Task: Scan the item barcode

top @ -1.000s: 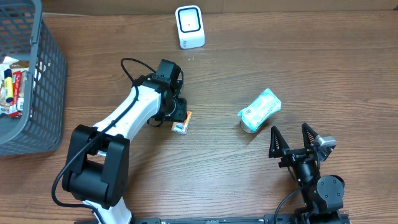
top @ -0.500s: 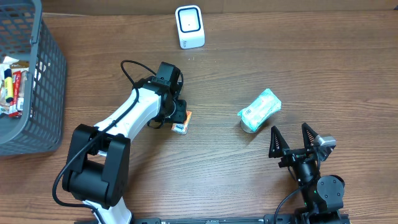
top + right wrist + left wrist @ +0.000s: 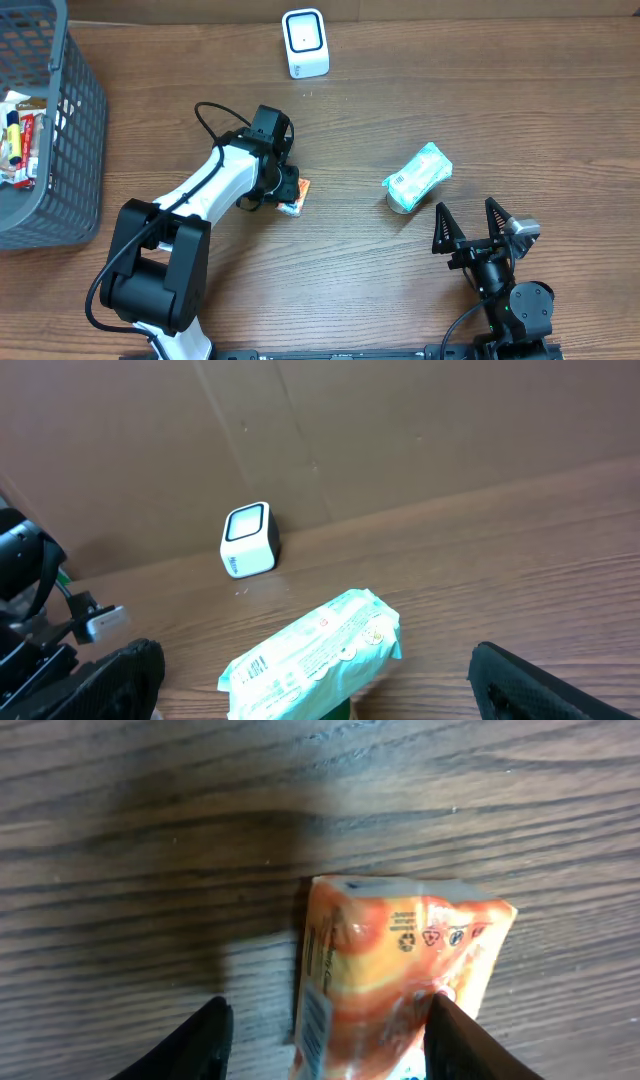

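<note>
Surface: dark wood-grain table (image 3: 400,100), with a grey basket (image 3: 75,150) at the left edge of the overhead frame and a white scanner (image 3: 305,43) standing at top centre.
Item location: the orange packet (image 3: 395,980) lay flat on the table left of centre in the overhead view, well apart from the scanner.
Left gripper: the left gripper (image 3: 325,1035) was down over the packet, one finger on each side of it; the jaws were still part open, with a visible gap on the left side.
Right gripper: the right gripper (image 3: 472,227) stood spread wide at lower right, holding nothing, just below the mint-green wipes pack (image 3: 418,176).
Step in hand: judged as the grasp on the packet, ahead of any lift.
Next move: probably a firm hold, a lift, then a carry toward the top of the frame, with the barcode turned to the scanner's face.
Orientation: in the wrist view the packet's long axis ran up-down, its crimped end toward the top of the frame; a striped strip, possibly the barcode, sat on its left edge.
</note>
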You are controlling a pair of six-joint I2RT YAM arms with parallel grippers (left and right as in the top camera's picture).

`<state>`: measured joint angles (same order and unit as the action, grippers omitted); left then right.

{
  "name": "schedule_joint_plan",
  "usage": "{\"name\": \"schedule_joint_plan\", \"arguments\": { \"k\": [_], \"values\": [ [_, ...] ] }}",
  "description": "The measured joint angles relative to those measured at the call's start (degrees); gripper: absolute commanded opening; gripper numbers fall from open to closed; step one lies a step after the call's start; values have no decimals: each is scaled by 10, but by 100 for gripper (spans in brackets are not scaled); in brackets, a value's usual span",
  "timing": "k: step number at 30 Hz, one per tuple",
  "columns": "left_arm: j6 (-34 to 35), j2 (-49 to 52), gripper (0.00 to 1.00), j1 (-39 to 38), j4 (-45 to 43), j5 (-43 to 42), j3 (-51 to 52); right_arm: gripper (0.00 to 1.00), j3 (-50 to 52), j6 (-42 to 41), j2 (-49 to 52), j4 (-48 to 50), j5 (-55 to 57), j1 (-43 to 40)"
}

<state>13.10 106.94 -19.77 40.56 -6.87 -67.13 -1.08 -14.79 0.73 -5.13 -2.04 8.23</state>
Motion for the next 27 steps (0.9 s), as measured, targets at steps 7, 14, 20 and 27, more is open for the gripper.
{"name": "schedule_joint_plan", "arguments": {
  "k": [7, 14, 20, 27],
  "values": [
    [0, 0, 48, -5, -28, -2, 17, 100, 0, 0, 0, 0, 0, 0],
    [0, 0, 44, -30, -39, -3, 19, 100, 0, 0, 0, 0, 0, 0],
    [0, 0, 9, -35, -40, -9, 19, 100, 0, 0, 0, 0, 0, 0],
    [0, -3, 4, -42, -37, -10, 18, 100, 0, 0, 0, 0, 0, 0]
  ]
}}
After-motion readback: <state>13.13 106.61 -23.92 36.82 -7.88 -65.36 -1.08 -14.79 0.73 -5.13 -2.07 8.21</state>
